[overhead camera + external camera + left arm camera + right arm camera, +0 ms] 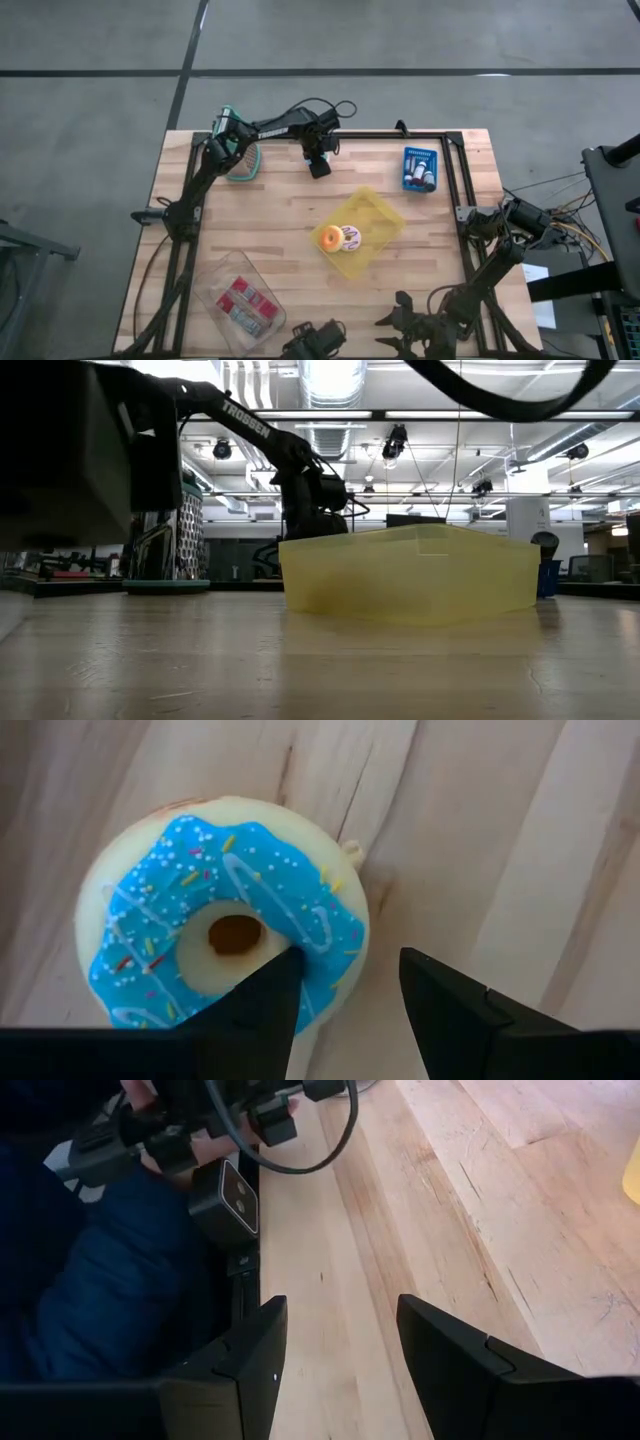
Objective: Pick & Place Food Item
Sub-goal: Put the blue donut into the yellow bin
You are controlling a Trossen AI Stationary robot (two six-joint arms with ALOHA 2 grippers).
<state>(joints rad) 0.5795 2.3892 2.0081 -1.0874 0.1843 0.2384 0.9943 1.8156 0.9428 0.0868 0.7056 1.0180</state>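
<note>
A: Where is the left hand now?

B: It is at the far side of the tabletop, right over a donut with blue icing. Its fingers are spread apart. One finger is over the donut, near the hole. The other one is over bare wood just beside it. It is not pinching anything yet.

A: Where does the donut go?

B: I think into the yellow tray in the middle. Two donuts sit in there already.

A: What could go wrong?

B: The hand looks off to one side. If it comes down and shuts like this, it may only nip the rim. Then the donut could slip out or flip over. Or a finger could push down on the icing and squash it. And if the hold is weak, the donut could drop on the way to the tray.

A: And the right hand?

B: It waits at the near edge of the tabletop. Its fingers are spread too, and it holds nothing.
</note>
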